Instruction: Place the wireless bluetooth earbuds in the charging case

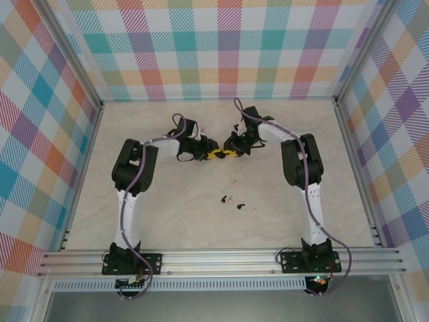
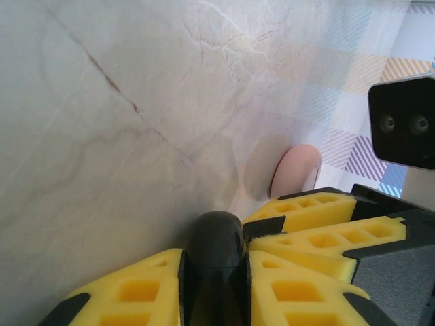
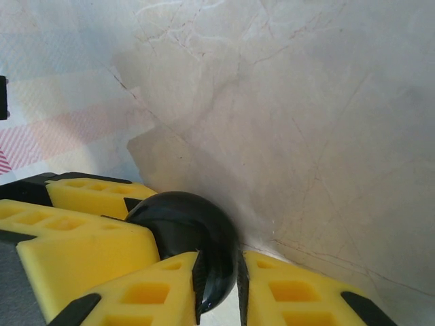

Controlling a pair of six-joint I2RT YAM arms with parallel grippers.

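Note:
A black round charging case (image 2: 216,234) hangs above the table's middle, held by my left gripper. My left gripper (image 2: 214,253) is shut on its body, fingers pressed to both sides. My right gripper (image 3: 219,257) is part open around the edge of the same case (image 3: 180,217), which looks shut. In the top view the two grippers meet fingertip to fingertip, left (image 1: 213,154) and right (image 1: 228,152). The earbuds lie loose on the table nearer the bases: a pink one (image 1: 234,182), a black one (image 1: 224,198) touching a pink one (image 1: 230,198), and another black one (image 1: 240,205).
A pink round case (image 2: 296,170) lies on the table just beyond the held case. The right gripper's yellow fingers (image 2: 306,207) crowd the left wrist view, and the left gripper's fingers (image 3: 88,197) crowd the right one. Plaid walls close the table's back and sides.

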